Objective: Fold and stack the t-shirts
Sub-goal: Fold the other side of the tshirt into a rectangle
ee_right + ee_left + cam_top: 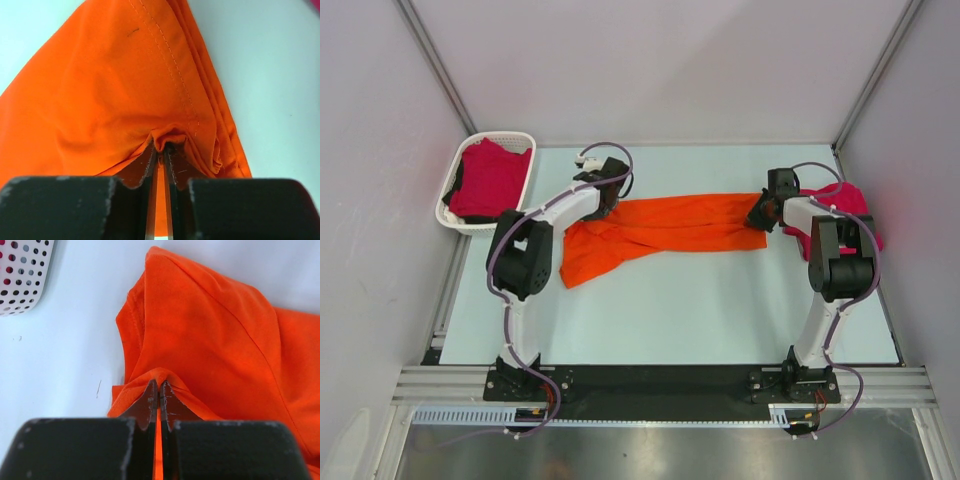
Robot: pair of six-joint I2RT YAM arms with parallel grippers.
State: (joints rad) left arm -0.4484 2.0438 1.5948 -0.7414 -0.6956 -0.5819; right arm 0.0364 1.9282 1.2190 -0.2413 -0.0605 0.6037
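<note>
Cloth pulled between two arms fills the overhead view: the orange t-shirt [660, 228] lies as a long band on the worktop [700, 310], one end at the left fingers [602, 197], the other at the right fingers [761, 214]. Held by both ends, it is probably being drawn out flat so a fold can be laid cleanly. A loose part trails back from the left fingers toward that arm's base. To the outer side of the left fingers the basket [460, 160] holds a crimson-pink t-shirt [488, 180]. Behind the right fingers a second crimson-pink t-shirt [850, 198] lies under that arm; whether it is folded I cannot tell.

The left wrist view shows the left fingers [152, 392] pressed together on a small ridge of orange cloth that peaks at their tips. The shirt spreads ahead and to their right, with bare worktop to their left.

In the right wrist view the right fingers [150, 160] pinch a gathered tuck just beside a stitched hem, with orange showing in the thin slit between them. The shirt fans out ahead and to their left. Gripping near the hem likely gives a firmer, straighter edge to pull on.
</note>
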